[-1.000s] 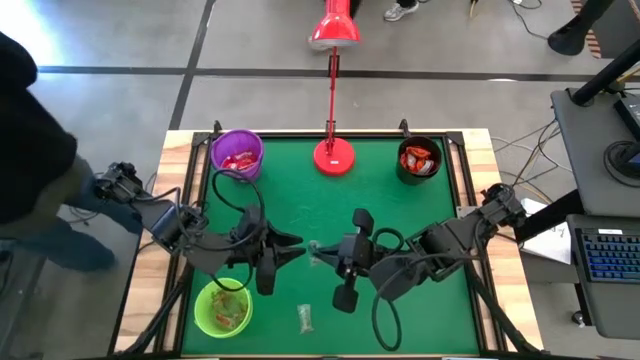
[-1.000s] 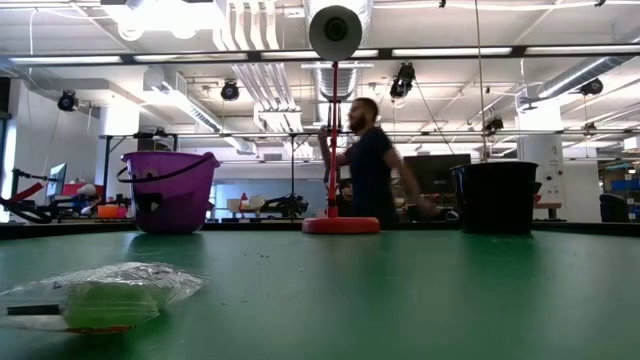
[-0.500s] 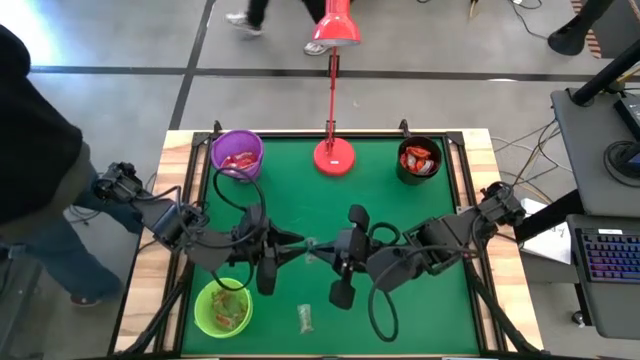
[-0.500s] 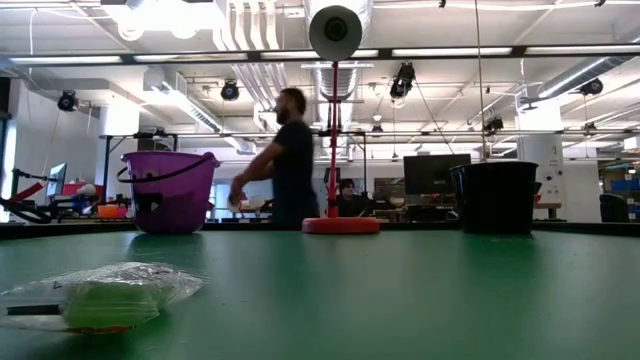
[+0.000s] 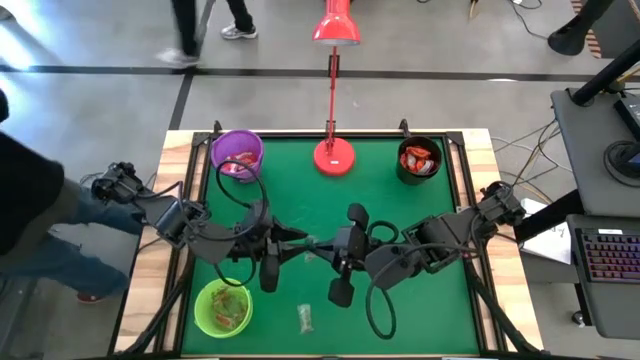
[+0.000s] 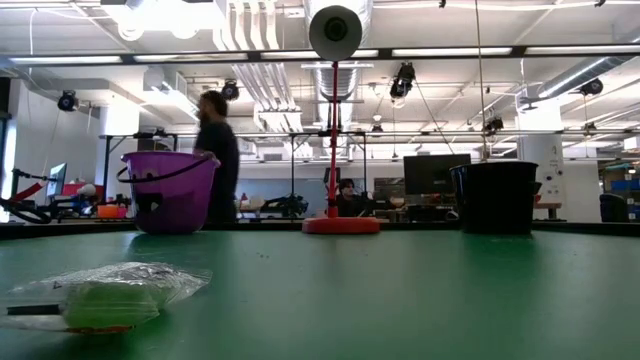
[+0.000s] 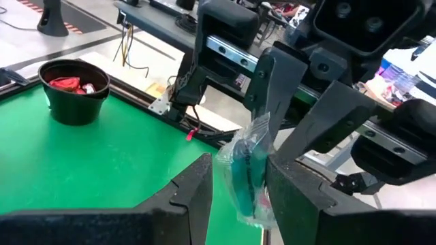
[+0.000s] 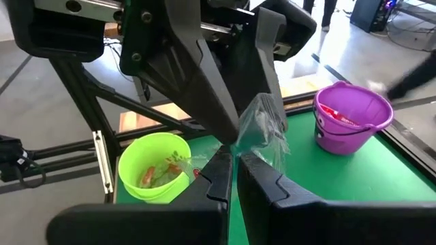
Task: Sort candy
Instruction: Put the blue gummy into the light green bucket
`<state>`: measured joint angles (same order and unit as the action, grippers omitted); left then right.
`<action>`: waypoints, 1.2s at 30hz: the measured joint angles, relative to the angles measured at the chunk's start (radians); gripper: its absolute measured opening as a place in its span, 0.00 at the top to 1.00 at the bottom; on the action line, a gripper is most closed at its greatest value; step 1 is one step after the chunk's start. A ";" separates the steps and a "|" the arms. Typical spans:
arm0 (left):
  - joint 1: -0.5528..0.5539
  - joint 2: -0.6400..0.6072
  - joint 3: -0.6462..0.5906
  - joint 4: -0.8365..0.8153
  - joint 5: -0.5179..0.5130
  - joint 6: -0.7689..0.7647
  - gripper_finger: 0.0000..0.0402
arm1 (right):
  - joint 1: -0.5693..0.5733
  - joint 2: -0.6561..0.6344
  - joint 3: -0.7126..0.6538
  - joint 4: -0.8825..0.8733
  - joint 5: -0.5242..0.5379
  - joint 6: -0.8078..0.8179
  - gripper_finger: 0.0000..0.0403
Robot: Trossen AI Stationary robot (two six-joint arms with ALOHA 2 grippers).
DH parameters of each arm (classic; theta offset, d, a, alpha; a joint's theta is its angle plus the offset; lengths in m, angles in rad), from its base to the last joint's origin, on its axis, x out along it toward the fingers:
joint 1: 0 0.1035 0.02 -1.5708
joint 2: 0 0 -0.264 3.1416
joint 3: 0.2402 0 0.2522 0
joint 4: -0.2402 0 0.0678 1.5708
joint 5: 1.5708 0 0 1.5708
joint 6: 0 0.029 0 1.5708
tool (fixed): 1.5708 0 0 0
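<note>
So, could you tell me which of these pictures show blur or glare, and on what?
Low view: the clear candy bag close to the lens is soft, the walking person is smeared, and the ceiling lights blow out. High view: the legs crossing the floor are streaked. Right wrist view: the dark shape beyond the purple bucket is motion-blurred. Left wrist view: fairly sharp.

Two dark, matte-black arms are seen, built of blocky angular links, with looping black cables draped along each. The left gripper (image 5: 296, 243) and right gripper (image 5: 322, 251) are fitted with flat, wedge-shaped black fingers (image 7: 197, 197); a silver rail is mounted behind them.
</note>
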<state>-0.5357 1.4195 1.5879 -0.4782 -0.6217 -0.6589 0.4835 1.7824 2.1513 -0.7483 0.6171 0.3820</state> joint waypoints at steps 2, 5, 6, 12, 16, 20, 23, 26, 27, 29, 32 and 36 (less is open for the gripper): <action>0.009 0.000 0.000 0.000 0.006 0.001 0.71 | -0.003 0.000 0.000 0.000 0.000 0.000 0.97; 0.021 0.000 0.000 0.000 0.008 0.004 0.73 | -0.005 0.000 0.000 0.000 0.000 0.000 0.97; 0.024 0.000 0.000 0.000 0.009 0.011 0.75 | -0.006 0.000 0.000 -0.001 0.001 0.000 0.97; 0.027 0.000 0.000 0.000 0.039 0.055 0.91 | -0.005 0.001 0.000 -0.005 0.000 -0.001 0.97; 0.027 0.000 0.000 -0.001 0.054 0.087 0.98 | -0.006 0.001 0.000 -0.005 0.001 0.019 0.97; 0.027 0.000 0.000 -0.002 0.058 0.129 0.98 | -0.006 0.001 0.000 -0.005 -0.006 0.024 0.96; 0.027 0.000 0.000 -0.011 0.062 0.131 0.99 | -0.011 0.002 0.000 -0.005 -0.046 0.026 0.93; 0.027 0.000 0.000 -0.025 0.063 0.131 1.00 | -0.015 0.002 -0.001 -0.006 -0.049 0.021 0.88; 0.027 0.000 0.000 -0.037 0.063 0.131 1.00 | -0.017 0.002 -0.001 -0.006 -0.049 0.020 0.86; 0.027 0.000 0.000 -0.080 0.063 0.121 1.00 | -0.018 0.003 -0.002 -0.009 -0.049 0.021 0.82; 0.027 -0.008 0.000 -0.176 0.106 0.074 1.00 | -0.017 0.004 -0.002 -0.023 -0.052 0.020 0.77; 0.018 -0.021 -0.001 -0.353 0.220 -0.028 1.00 | -0.006 -0.006 -0.002 -0.075 -0.050 0.019 0.73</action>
<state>-0.5176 1.3988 1.5867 -0.8316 -0.4018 -0.6870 0.4776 1.7763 2.1496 -0.8230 0.5671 0.4007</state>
